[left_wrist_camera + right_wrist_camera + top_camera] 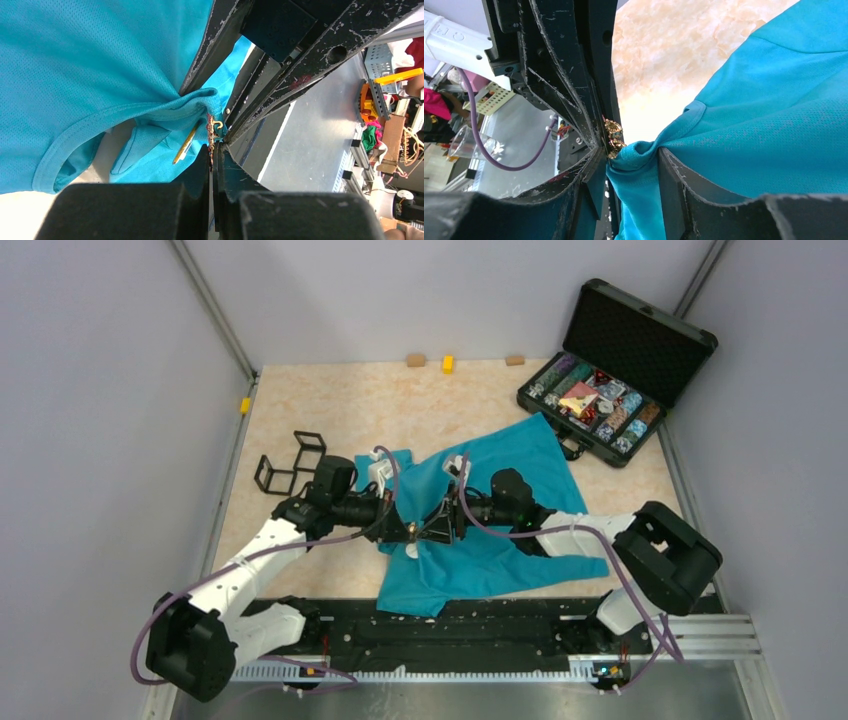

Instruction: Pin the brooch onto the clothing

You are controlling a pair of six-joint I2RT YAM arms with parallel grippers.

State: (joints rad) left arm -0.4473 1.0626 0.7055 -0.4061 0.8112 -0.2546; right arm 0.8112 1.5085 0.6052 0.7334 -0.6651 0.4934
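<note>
The teal T-shirt (520,460) lies spread on the table, with its collar toward the left. My right gripper (447,523) is closing on a bunched fold of the shirt near the collar. In the right wrist view (631,152) the fabric (774,110) fills the gap between the jaws. My left gripper (408,530) faces it tip to tip and is shut on the brooch. The brooch (212,131), small, reddish and gold, sticks out of the left gripper's tips (216,150) and touches the bunched fold (200,97). It also shows in the right wrist view (613,137).
An open black case (600,405) of multicoloured trinkets stands at the back right, just past the shirt's edge. Black wire frames (290,465) stand left of the shirt. Small blocks (447,364) sit along the far edge. Grey walls enclose the table.
</note>
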